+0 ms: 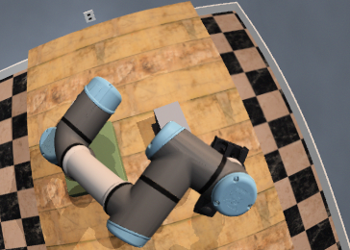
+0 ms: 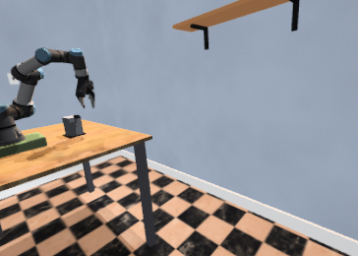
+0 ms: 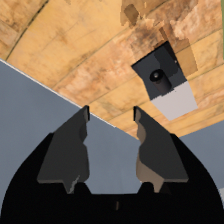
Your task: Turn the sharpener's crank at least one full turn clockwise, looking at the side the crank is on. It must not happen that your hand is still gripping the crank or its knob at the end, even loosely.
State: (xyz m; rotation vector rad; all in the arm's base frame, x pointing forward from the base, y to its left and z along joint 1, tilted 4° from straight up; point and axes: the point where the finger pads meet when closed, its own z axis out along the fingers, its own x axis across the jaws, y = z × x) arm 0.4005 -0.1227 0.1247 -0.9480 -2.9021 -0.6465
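My claw (image 3: 111,116) hangs partly apart, gripping nothing. The sharpener (image 3: 165,80) stands on the bench (image 3: 75,45) below and ahead-right, crank (image 3: 156,76) side facing me.
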